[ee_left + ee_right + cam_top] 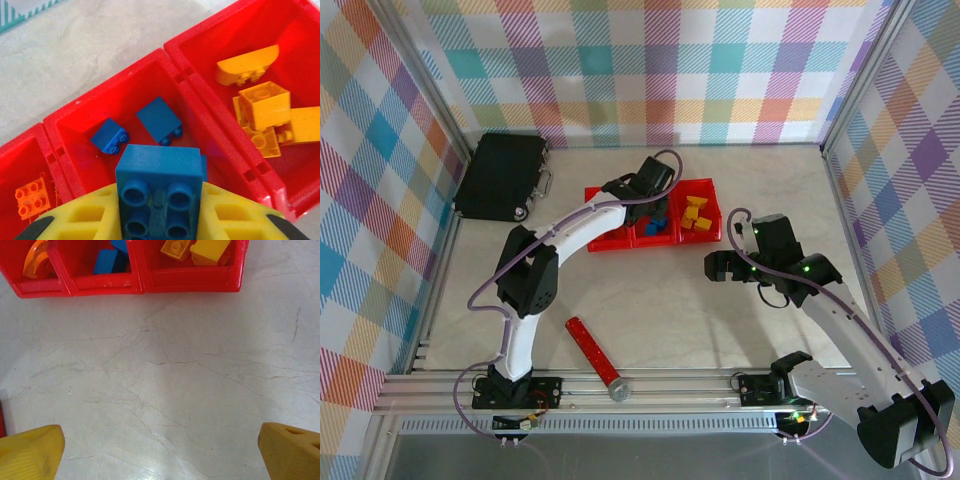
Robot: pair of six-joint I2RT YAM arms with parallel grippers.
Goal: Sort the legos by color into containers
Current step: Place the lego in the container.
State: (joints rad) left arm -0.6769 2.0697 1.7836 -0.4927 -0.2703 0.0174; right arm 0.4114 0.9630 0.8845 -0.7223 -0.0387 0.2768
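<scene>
The left hand [160, 220] was clenched on a blue lego [160, 172], held over the middle bin of the containers [150, 62]. At least three more blue legos [159, 119] lay in that middle bin, yellow ones [263, 106] in the right bin, and an orange one [31, 198] in the left. The right hand [160, 452] hung released over bare counter [165, 375], just in front of the containers.

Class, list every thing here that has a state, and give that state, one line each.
Left gripper: shut on blue brick.
Right gripper: open, empty.
Left bin: holds orange bricks.
Middle bin: holds blue bricks.
Right bin: holds yellow bricks.
Case: shut.
</scene>
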